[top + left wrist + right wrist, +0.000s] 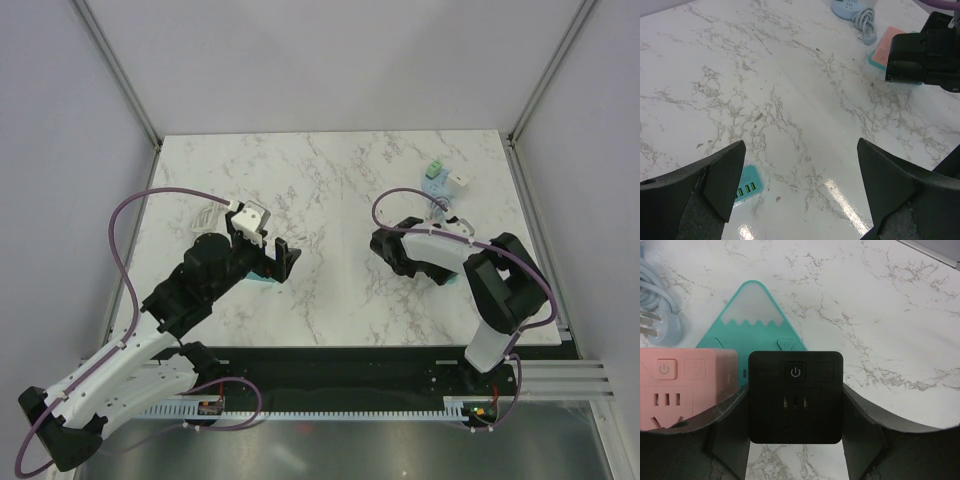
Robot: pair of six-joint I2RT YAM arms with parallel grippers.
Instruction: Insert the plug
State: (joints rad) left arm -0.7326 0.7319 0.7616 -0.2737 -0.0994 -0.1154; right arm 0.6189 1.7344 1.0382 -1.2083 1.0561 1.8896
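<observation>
Gripping the black socket cube [796, 400] by its sides, right jaws look set to let go of it. Left jaws gape wide and empty over the worktop [790, 100], next to a teal USB charger [747, 184]. Pale blue plug [657, 327] lies loose beyond the pink cube [680, 390], prongs showing. Next, I'd guess: right arm shifts over, grabs the plug, lines prongs up with the slots.

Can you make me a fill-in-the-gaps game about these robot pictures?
The square plastic socket cube gripped by the right jaws is coloured ___.
Its square neighbour cube is coloured ___.
The left jaws stand wide ___ above the white marble table.
Missing words: black, pink, open.
</observation>
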